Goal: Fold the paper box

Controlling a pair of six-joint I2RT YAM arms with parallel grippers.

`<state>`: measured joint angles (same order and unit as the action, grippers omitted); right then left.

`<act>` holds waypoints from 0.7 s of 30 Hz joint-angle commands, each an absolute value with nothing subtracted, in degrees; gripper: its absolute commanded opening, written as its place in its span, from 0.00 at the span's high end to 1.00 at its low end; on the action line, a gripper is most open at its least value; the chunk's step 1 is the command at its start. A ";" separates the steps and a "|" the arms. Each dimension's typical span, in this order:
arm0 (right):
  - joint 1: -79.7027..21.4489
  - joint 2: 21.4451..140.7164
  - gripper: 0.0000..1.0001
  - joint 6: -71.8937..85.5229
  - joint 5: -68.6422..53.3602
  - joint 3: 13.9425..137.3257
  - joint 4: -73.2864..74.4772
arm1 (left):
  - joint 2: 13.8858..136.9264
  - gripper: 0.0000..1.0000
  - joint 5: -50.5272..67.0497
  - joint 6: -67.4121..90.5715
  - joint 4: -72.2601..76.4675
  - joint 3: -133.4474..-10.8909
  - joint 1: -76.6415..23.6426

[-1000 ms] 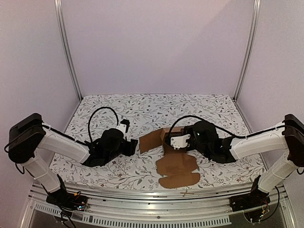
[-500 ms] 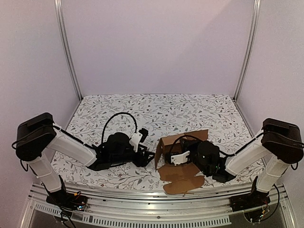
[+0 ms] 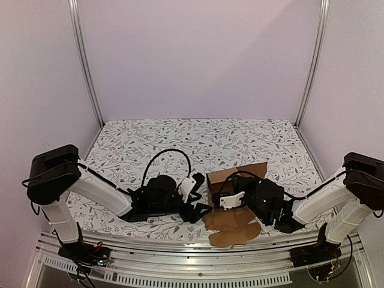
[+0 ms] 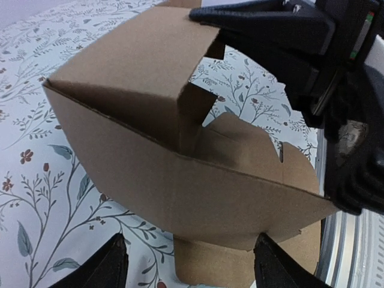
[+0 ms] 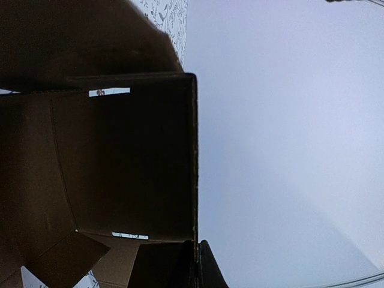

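I am pinching the top wall of the paper box (image 4: pixel 150 162) tight in the right end effector (image 4: pixel 210 24). The left end effector (image 4: pixel 191 267) is hanging spread wide, the box just ahead of it. Pushing in crooked could be crushing that wall or pulling it loose.

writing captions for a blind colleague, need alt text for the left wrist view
A half-folded brown paper box fills the frame, its walls raised and a rounded flap lying flat on the floral tablecloth. The right gripper, black, grips its top edge from the upper right; the open left gripper shows two fingertips at the bottom.
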<state>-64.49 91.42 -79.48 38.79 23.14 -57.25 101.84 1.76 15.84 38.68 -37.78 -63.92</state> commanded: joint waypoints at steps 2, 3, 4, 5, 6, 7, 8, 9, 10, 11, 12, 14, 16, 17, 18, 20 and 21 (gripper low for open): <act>-65.45 87.85 1.00 -74.59 39.67 23.51 -49.44 | 106.68 0.27 -2.62 13.99 44.95 -40.53 -65.27; -65.55 87.66 1.00 -74.19 39.58 23.35 -48.58 | 107.85 0.27 -3.56 13.71 46.59 -40.54 -65.42; -65.70 87.36 1.00 -73.62 39.63 23.25 -47.84 | 108.68 0.27 -4.43 13.59 47.84 -40.76 -65.52; -65.87 87.13 1.00 -73.01 39.69 23.13 -47.34 | 109.44 0.27 -5.12 13.52 48.57 -41.09 -65.48; -66.01 87.06 1.00 -72.74 39.70 22.97 -46.95 | 110.12 0.27 -5.83 13.36 49.19 -41.46 -65.48; -66.14 87.02 1.00 -72.48 39.80 22.92 -46.60 | 110.81 0.27 -6.55 13.10 49.81 -41.82 -65.57; -66.13 87.08 1.00 -72.37 39.92 22.86 -46.20 | 111.40 0.27 -7.45 12.82 50.27 -42.17 -65.57; -66.20 87.22 1.00 -72.22 40.05 22.90 -45.89 | 111.92 0.27 -9.01 12.74 50.55 -42.49 -65.64; -66.22 87.35 1.00 -72.17 40.20 22.85 -45.48 | 112.29 0.27 -10.26 12.67 50.77 -42.69 -65.73; -66.23 87.57 1.00 -72.03 40.42 22.93 -45.10 | 112.73 0.26 -10.87 12.32 51.42 -42.79 -65.88; -66.23 88.10 1.00 -71.70 40.67 23.06 -44.75 | 113.02 0.26 -11.05 12.01 52.33 -42.80 -66.03; -66.25 88.98 1.00 -71.48 41.20 23.20 -44.63 | 113.53 0.25 -10.66 10.99 53.51 -43.21 -66.58; -66.31 89.98 1.00 -71.37 41.69 23.49 -44.73 | 113.96 0.25 -12.04 9.86 53.76 -43.92 -67.22; -66.34 90.22 1.00 -71.37 41.67 23.55 -44.74 | 114.25 0.25 -12.68 9.23 53.89 -44.21 -67.50; -66.34 90.25 1.00 -71.30 41.82 23.67 -44.67 | 114.59 0.25 -13.70 8.58 53.92 -44.62 -67.84; -66.44 90.09 1.00 -71.15 41.99 23.96 -44.53 | 115.33 0.24 -16.66 7.26 54.85 -45.29 -68.58; -66.44 89.95 1.00 -70.98 42.20 24.13 -44.18 | 115.84 0.24 -18.41 6.49 55.22 -45.91 -69.04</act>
